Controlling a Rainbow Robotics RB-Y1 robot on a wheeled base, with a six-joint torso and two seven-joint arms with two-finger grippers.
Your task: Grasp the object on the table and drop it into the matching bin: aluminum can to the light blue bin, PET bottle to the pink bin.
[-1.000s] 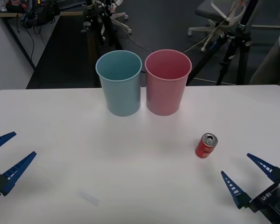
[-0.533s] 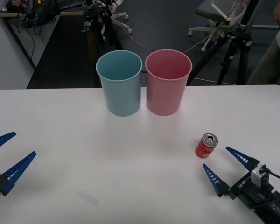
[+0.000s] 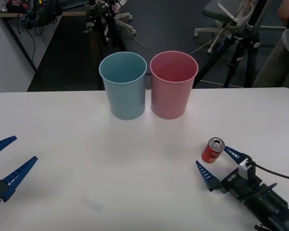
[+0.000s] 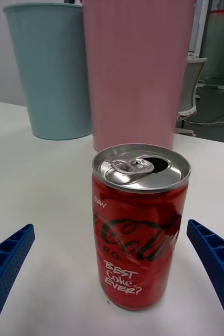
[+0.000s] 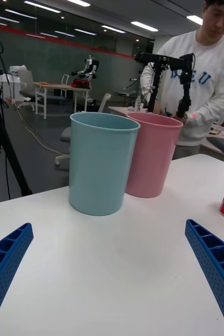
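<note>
Right gripper (image 3: 216,163) spread wide, fingers flanking the upright aluminum can (image 3: 213,150) on the table (image 3: 86,144), left gripper (image 3: 7,163) parked open at the table's left edge.

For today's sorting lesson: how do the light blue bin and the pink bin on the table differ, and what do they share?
Colour: the light blue bin is pale blue-teal, the pink bin is pink. Place: the light blue bin stands on the robot's left of the pair, the pink bin on its right, nearer the aluminum can. Shared: both stand upright at the far side of the table, side by side, with the same tapered round shape and rolled rim.
</note>
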